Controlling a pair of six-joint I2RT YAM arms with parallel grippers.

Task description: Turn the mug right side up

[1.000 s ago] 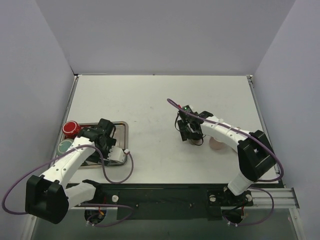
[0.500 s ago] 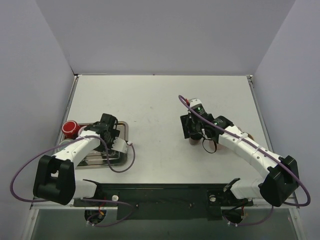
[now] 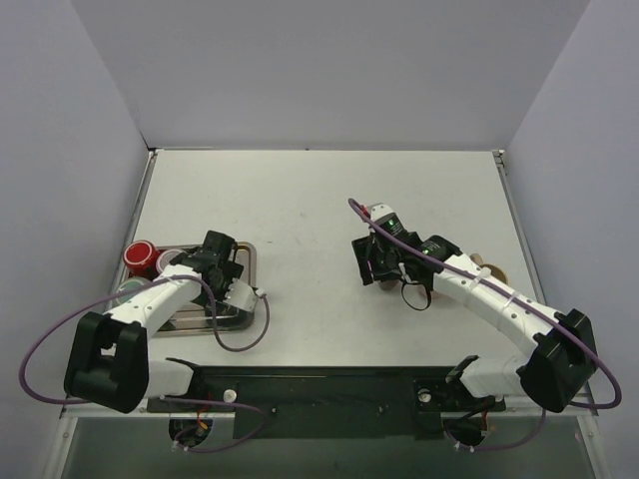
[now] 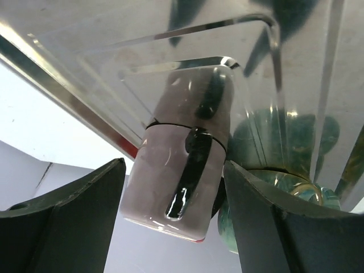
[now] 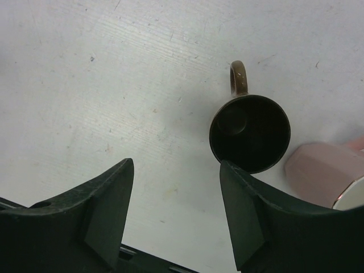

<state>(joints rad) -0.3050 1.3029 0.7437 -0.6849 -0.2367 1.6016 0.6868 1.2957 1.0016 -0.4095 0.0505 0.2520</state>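
Observation:
A pale lilac mug [image 4: 182,159] with a black handle stands on the metal tray [image 4: 68,91], mirrored in its surface. I cannot tell which end is up. My left gripper [image 4: 173,170] is open with a finger on each side of this mug, over the tray in the top view [image 3: 205,261]. A brown mug [image 5: 250,133] stands on the white table with its mouth up and its handle pointing away. My right gripper [image 5: 176,165] is open and empty above the table just short of it. In the top view the right gripper [image 3: 377,264] hides the brown mug.
A red cup [image 3: 141,256] and a teal object [image 3: 130,292] sit at the tray's [image 3: 245,254] left side. The teal object [image 4: 296,136] is right beside the lilac mug. A pink object [image 5: 321,173] lies close to the brown mug. A tan object [image 3: 493,271] lies by the right forearm.
My right arm swung its elbow out to the right, and its gripper shifted slightly left. My left gripper moved down a little over the tray, and is still moving.

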